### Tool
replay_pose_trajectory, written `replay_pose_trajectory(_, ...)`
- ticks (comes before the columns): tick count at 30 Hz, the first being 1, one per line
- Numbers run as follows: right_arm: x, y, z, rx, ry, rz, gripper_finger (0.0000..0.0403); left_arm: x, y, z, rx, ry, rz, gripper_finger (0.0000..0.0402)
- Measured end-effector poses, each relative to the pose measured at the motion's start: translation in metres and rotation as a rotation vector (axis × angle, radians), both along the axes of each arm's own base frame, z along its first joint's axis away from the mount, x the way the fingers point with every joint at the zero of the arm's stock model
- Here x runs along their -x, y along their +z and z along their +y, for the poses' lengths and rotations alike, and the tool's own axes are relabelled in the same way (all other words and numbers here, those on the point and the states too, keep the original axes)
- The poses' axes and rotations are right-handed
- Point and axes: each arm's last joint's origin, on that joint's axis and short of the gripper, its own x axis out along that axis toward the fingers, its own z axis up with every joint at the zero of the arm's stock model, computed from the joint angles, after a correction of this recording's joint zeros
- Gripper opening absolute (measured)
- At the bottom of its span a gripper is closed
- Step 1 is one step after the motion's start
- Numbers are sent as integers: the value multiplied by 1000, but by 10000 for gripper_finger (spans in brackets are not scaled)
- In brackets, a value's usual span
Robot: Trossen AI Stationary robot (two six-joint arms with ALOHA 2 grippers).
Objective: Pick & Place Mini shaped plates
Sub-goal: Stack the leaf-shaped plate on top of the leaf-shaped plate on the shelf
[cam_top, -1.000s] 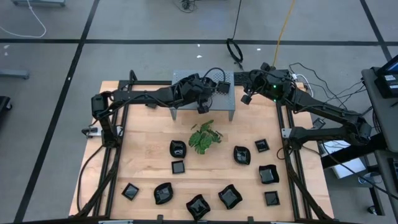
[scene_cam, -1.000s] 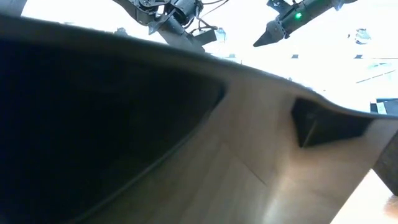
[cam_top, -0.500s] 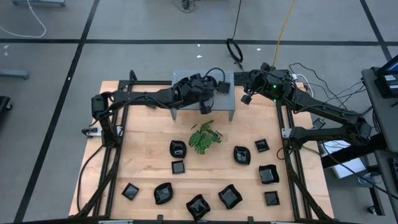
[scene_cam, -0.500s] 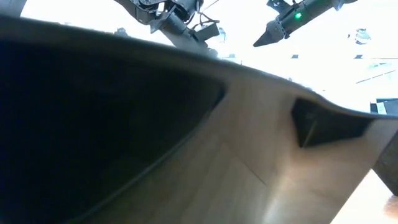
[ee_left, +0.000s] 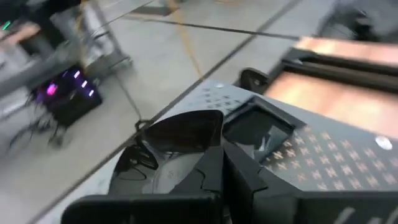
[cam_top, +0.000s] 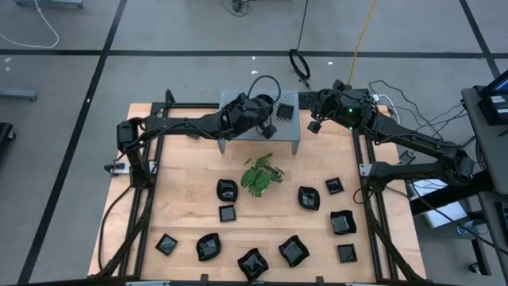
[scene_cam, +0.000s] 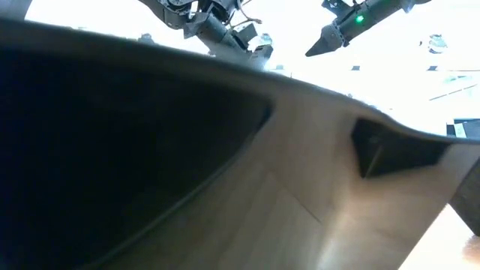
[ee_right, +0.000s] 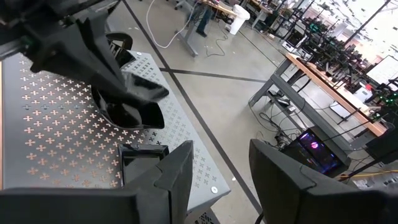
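Note:
My left gripper (cam_top: 266,121) is shut and reaches over the far part of the grey perforated stand (cam_top: 238,102). A glossy black rounded mini plate (ee_left: 180,132) (ee_right: 127,107) sits right at its fingertips, apparently resting on the stand. A square black plate (cam_top: 284,110) (ee_left: 258,134) lies flat on the stand beside it. Several more black plates, such as one (cam_top: 309,198), lie on the wooden table. My right gripper (cam_top: 315,125) (ee_right: 221,152) hangs open and holds nothing, off the stand's right end. My left gripper's shut fingertips (ee_left: 208,163) meet the rounded plate's side wall (ee_left: 216,138), coming in slanting downward from the table's left. No part of the plate shows between the fingers. I cannot tell whether the tips press the wall or only stand against it.
A green leafy plant (cam_top: 260,175) stands on the table just in front of the stand, with plates on both sides and nearer the front edge. A black cable (cam_top: 262,81) loops above the left wrist. Black frame rails (cam_top: 151,183) run along both table sides.
My left gripper has shut and rolled its wrist while staying over the stand's far part; its tip now sits slightly farther in over the stand. My right gripper has kept still.

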Motion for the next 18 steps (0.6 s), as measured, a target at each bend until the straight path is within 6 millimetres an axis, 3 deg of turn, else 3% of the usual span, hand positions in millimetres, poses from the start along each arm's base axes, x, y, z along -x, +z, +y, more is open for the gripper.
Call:
replay_pose_trajectory(5, 0, 0, 0, 8, 5, 7, 144, 0, 0, -2, 119, 94, -136, 7)
replay_pose_trajectory(10, 0, 0, 0, 20, 10, 18, 144, -1, 1, -3, 132, 102, -154, 3)
replay_pose_trajectory(18, 0, 0, 0, 21, 10, 19, 144, -1, 4, -1, 115, 120, -197, 45)
